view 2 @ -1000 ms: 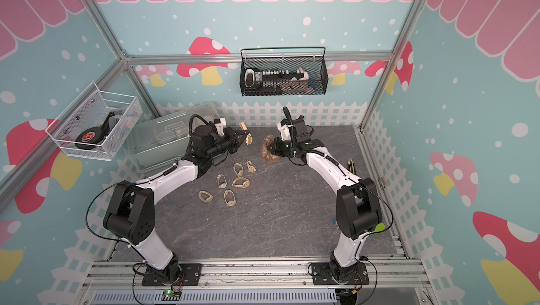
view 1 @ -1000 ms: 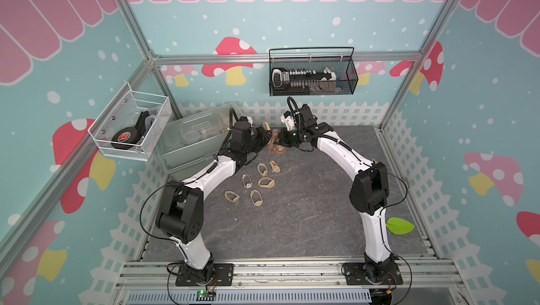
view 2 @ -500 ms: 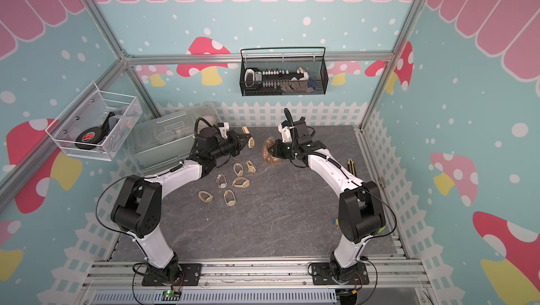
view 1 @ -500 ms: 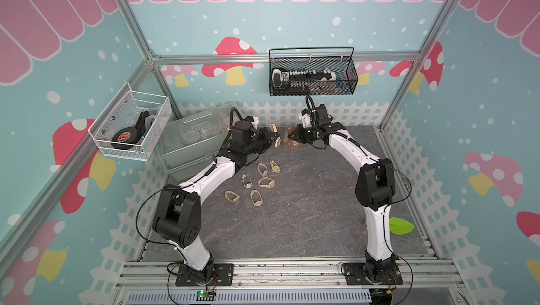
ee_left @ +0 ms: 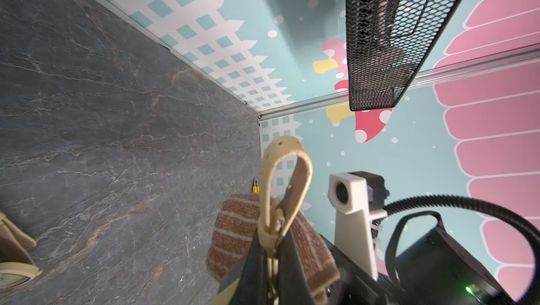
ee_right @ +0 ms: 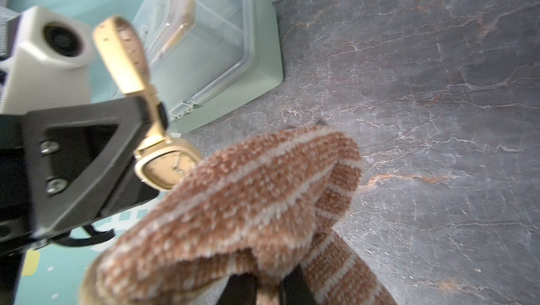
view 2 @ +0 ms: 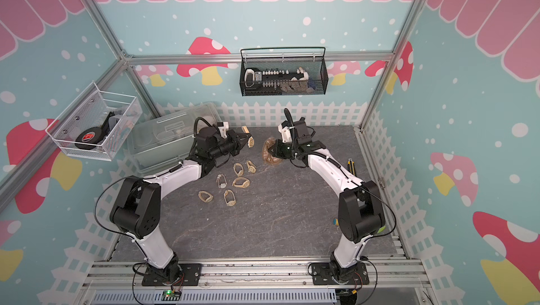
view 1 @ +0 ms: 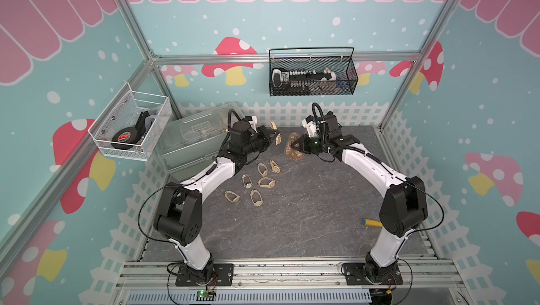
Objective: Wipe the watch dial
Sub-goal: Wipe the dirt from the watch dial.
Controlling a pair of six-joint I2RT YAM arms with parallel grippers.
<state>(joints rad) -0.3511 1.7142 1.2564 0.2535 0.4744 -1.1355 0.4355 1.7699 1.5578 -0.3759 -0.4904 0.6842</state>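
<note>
The left gripper (view 1: 271, 136) is clamping tight on the strap of a watch (view 1: 278, 139), holding it up above the back of the table (view 1: 292, 218), dial facing the cloth (view 1: 291, 151). The right gripper (view 1: 297, 146) is pinching that brown striped cloth, just beside the dial.

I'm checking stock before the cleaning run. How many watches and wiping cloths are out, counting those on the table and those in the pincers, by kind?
Loose watches on the table: 6
Held watch, in the left pincer: 1
Striped cloth, in the right pincer: 1
Total: 8
</note>
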